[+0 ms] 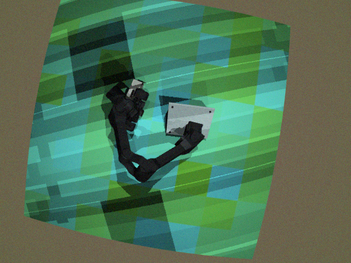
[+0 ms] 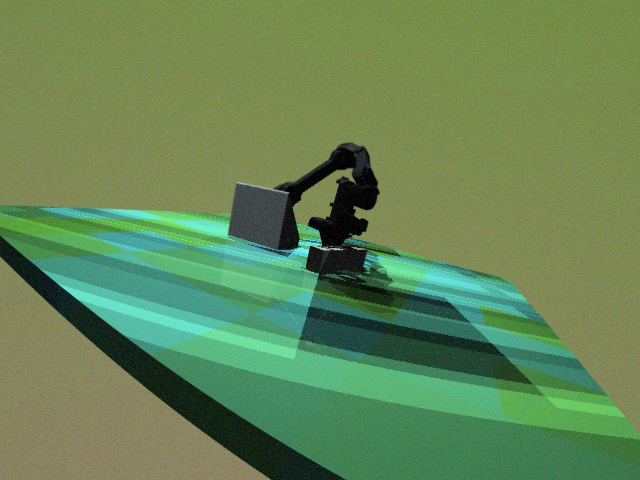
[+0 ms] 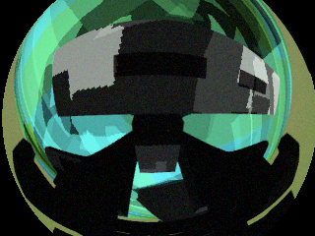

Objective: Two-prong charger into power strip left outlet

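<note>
The power strip (image 1: 137, 82) (image 2: 343, 259) (image 3: 91, 61) is a long grey block on the table, partly hidden by the arm in the top view. In the wrist view it lies across the picture, with a wide dark recess at its middle and a smaller one at its right. My gripper (image 2: 333, 242) (image 3: 156, 133) points down at the strip. It is shut on the charger, a small dark block (image 3: 157, 158) between the fingers, close by the strip's near edge in the wrist view. The prongs are hidden, and I cannot tell whether they touch an outlet.
A light grey panel (image 1: 187, 113) (image 2: 258, 214) with dark dots at its corners stands beside the arm's base (image 1: 194, 130). The arm (image 1: 170, 155) (image 2: 315, 175) bends from there over to the strip. The table (image 1: 226, 183) (image 2: 232, 382) has a green and blue patchwork with dark patches.
</note>
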Available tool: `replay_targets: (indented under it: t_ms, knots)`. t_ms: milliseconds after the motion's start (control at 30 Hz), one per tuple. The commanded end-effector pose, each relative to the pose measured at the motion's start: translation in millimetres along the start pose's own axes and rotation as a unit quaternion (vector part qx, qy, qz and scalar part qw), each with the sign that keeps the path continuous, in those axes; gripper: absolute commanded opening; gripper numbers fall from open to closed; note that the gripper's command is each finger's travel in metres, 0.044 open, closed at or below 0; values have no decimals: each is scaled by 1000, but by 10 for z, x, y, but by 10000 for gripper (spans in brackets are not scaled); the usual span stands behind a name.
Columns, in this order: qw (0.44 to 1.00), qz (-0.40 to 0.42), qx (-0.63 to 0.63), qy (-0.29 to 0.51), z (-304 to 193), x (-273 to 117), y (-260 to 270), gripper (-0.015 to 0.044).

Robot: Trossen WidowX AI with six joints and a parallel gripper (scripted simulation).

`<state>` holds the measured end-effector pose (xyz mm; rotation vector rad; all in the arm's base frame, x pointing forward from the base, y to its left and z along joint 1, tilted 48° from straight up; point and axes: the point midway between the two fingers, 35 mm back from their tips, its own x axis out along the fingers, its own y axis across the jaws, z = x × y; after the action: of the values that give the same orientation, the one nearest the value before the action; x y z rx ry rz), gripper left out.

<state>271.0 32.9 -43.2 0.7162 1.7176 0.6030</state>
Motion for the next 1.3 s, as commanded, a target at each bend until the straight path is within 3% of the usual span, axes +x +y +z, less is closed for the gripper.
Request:
replay_targets:
  t_ms: [0, 1267]
  knots:
    - [1000, 3, 1, -2, -17, -1, -2, 0]
    - [1000, 3, 1, -2, -106, 6, -1, 0]
